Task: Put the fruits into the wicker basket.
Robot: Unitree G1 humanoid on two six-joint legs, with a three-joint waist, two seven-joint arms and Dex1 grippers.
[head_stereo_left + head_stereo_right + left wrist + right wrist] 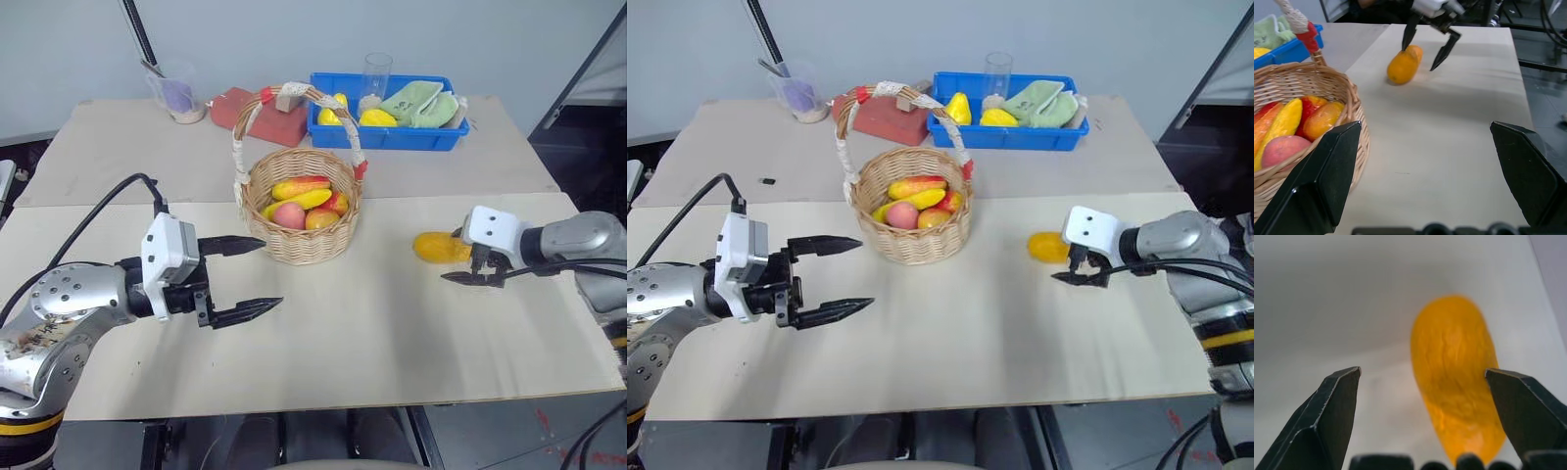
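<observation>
The right hand (468, 270) is open beside the mango (439, 247), seemingly off-centre; closing could roll it across the table (392, 333). The left hand (250, 277) is open, empty.

mango (1403, 64) by right gripper (1425, 48), basket (1327, 93) nearer

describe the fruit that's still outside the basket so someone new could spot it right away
Start at the wicker basket in the middle of the pale table, then look along the table toward the robot's right side. There the mango lies alone on the bare surface, just in front of the open right hand. It is oblong and plain orange-yellow, the one fruit outside any container.
</observation>
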